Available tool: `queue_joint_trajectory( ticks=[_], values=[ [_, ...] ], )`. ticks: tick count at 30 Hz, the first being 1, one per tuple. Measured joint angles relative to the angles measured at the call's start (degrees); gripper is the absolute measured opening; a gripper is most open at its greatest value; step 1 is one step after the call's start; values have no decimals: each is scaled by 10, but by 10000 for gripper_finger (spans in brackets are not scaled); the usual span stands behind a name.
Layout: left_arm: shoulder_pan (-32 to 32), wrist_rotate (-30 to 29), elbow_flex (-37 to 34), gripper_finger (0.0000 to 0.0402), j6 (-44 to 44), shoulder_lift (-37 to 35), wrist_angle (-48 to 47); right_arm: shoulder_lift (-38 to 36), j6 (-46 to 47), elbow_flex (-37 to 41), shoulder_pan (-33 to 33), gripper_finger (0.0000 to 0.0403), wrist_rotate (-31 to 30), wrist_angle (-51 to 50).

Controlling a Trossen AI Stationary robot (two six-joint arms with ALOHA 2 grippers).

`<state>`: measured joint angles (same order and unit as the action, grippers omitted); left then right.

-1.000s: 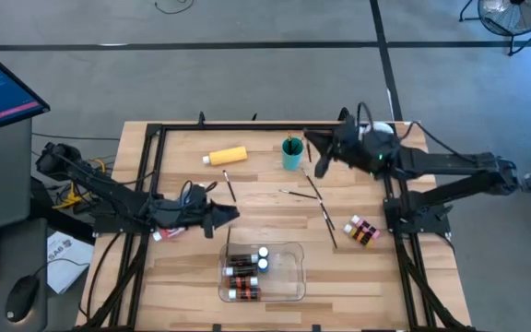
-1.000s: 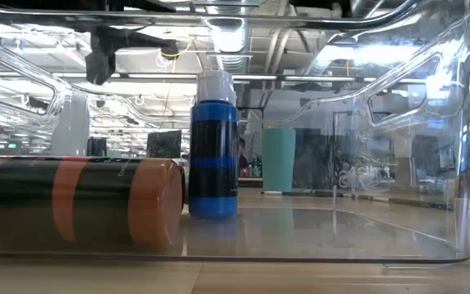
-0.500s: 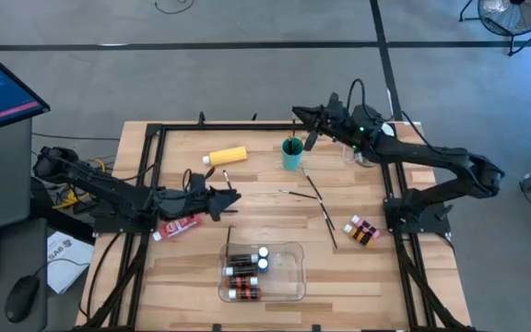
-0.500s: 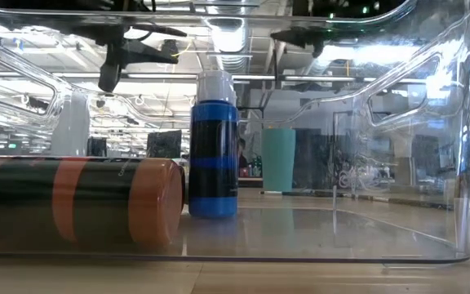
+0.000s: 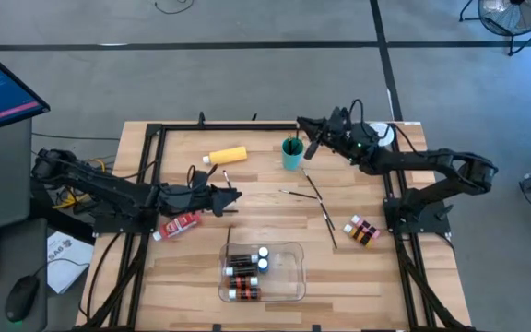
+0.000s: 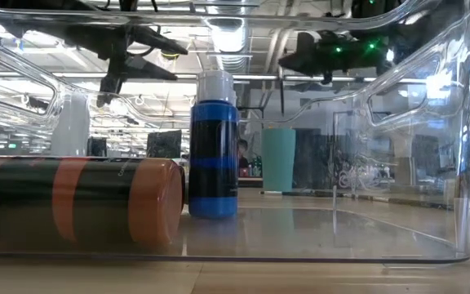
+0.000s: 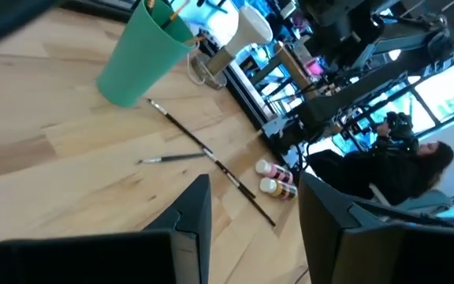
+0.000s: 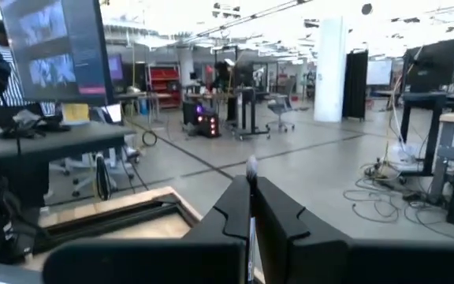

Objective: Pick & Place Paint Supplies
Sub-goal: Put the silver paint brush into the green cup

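A thin brush (image 8: 251,197) stands pinched between the closed fingers of the right gripper (image 5: 307,126), its pale tip poking out past them. The gripper hangs just beside and above the teal cup (image 5: 291,157) at the far side of the table (image 5: 182,277). The cup already has dark brush ends showing at its mouth. The step in hand looks like dropping this brush into the cup. To do it well, the brush should be brought over the middle of the mouth and tipped close to upright. It should then be lowered until its end is well inside the rim before the fingers part, because the cup is light and a push on its wall could tip it. Care is also needed not to knock the brushes already inside. Near the cup, three more brushes (image 5: 313,189) lie loose on the wood, with a pair of small bottles (image 5: 361,230) beyond them on the right. A yellow bottle (image 5: 227,156) lies left of the cup. The left gripper (image 5: 233,195) waits well above the table's middle with its fingers apart and nothing between them, and a red tube (image 5: 181,224) lies beside its arm. Nearer the front, the clear tray (image 5: 300,263) holds several bottles.
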<state>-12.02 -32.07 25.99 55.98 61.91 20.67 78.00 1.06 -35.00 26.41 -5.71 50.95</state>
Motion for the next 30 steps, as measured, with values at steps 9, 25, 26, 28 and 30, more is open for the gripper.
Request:
queue_joint_trajectory(
  ticks=[9, 25, 26, 28, 30],
  values=[
    [9, 5, -32, 99, 47, 0, -1, 1, -2, 61, 0, 0, -34, 36],
    [20, 24, -43, 99, 65, 0, 0, 142, 35, 71, 3, 0, -36, 191],
    [20, 24, -43, 99, 64, 0, 0, 146, 35, 71, 3, 0, -36, 196],
    [20, 25, -43, 99, 64, 0, -1, 151, 35, 71, 3, 0, -36, 196],
    [20, 25, -43, 99, 64, 0, -1, 151, 35, 71, 3, 4, -36, 193]
  ],
)
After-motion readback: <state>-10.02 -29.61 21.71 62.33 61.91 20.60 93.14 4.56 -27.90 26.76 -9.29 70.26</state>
